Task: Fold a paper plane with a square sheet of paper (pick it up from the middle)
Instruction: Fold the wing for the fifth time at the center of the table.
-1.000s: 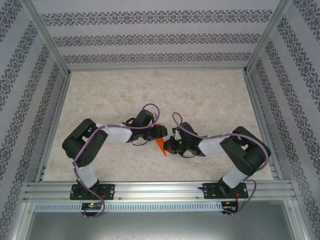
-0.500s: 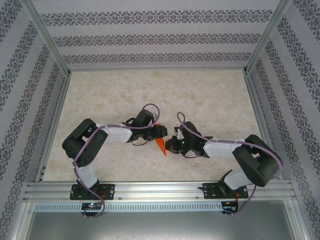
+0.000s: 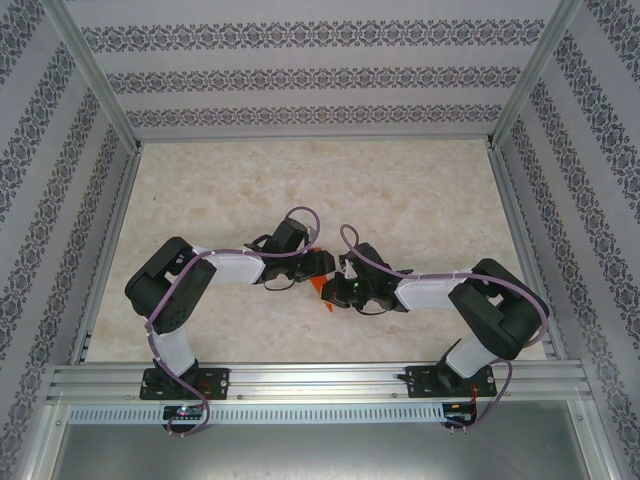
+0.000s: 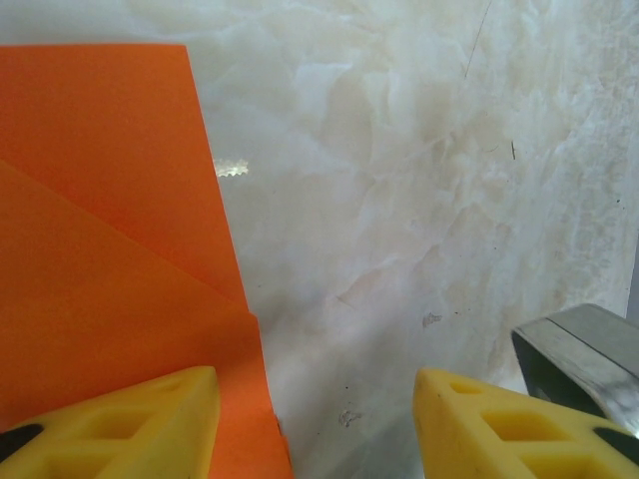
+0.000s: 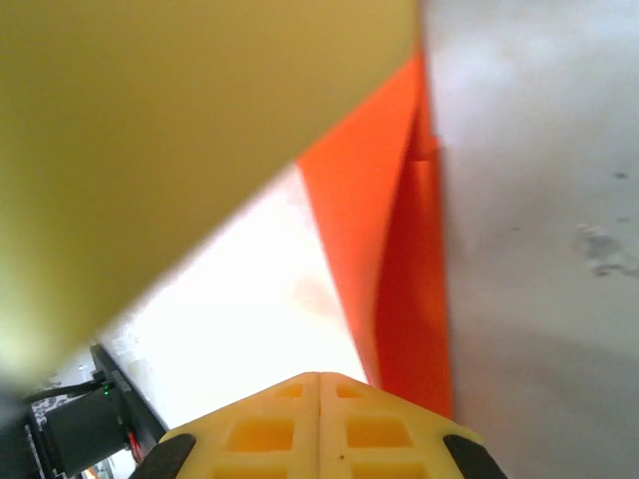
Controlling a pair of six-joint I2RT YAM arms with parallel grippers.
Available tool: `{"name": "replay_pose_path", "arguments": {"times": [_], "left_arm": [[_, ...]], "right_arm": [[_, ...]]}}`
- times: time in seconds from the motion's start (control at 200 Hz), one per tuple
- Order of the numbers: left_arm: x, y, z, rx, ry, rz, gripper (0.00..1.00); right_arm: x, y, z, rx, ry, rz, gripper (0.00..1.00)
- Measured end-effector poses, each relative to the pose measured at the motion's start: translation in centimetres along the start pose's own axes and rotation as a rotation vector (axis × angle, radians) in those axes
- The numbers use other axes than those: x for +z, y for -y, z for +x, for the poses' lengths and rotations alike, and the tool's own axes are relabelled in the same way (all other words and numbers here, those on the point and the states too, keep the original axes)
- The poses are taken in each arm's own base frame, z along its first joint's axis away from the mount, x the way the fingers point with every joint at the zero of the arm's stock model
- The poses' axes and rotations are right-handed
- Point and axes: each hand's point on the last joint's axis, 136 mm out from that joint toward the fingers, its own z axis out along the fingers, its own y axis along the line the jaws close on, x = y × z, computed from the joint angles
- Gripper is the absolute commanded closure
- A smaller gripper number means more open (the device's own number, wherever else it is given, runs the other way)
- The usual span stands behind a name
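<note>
Two black arms bend inward and end up nearly nose to nose near the middle of the pale marble-look tabletop [image 3: 420, 190]. The thin, bright orange paper [image 4: 100, 249] sits right between them, and from overhead you only get a small orange wedge peeking out between the two wrists. It's clearly got folds in it: the left wrist camera shows overlapping layers with a diagonal crease, lying flat on the table with a straight edge running down toward the lens. The left gripper [image 4: 315, 429] has its yellow ribbed plastic fingers [image 4: 130, 419] spread wide apart, one over the paper's near corner and the other over bare table, with nothing between them. A grey metal piece [image 4: 589, 359] pokes in at the right edge of that view, no idea what it is. The right gripper [image 5: 319, 419] has its yellow pads pressed together, seam to seam. The orange paper runs from just behind them up the frame as a narrow folded strip, and I can't tell whether any layer is actually caught. A big blurry yellowish shape [image 5: 150, 130] takes up the upper left of that shot.
</note>
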Motion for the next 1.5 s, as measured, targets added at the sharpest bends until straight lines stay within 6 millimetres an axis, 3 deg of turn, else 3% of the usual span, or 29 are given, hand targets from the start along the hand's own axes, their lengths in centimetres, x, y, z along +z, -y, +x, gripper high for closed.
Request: {"name": "replay_pose_path", "arguments": {"times": [0.17,0.699,0.894,1.074,1.169,1.289,1.499], "left_arm": [[0.0,0.0,0.0,0.000,0.000,-0.001,0.45],[0.0,0.0,0.0,-0.001,-0.001,-0.002,0.45],[0.0,0.0,0.0,-0.001,-0.001,-0.002,0.45],[0.0,0.0,0.0,-0.001,-0.002,-0.002,0.45],[0.0,0.0,0.0,-0.002,-0.003,-0.003,0.45],[0.2,0.1,-0.1,-0.002,-0.005,-0.002,0.45],[0.2,0.1,-0.1,-0.002,-0.007,-0.002,0.45]], "right_arm": [[0.0,1.8,0.4,0.027,-0.007,0.030,0.95],[-0.8,2.1,1.5,-0.001,-0.025,0.009,0.94],[-2.3,0.6,1.8,-0.011,-0.028,-0.018,0.92],[-2.7,-1.7,0.1,-0.002,0.019,-0.052,0.91],[-2.2,-2.2,-1.0,0.043,0.052,-0.068,0.90],[-1.0,-1.3,-2.0,0.145,0.096,-0.060,0.90],[0.3,-0.7,-1.8,0.234,0.125,-0.058,0.90]]}}
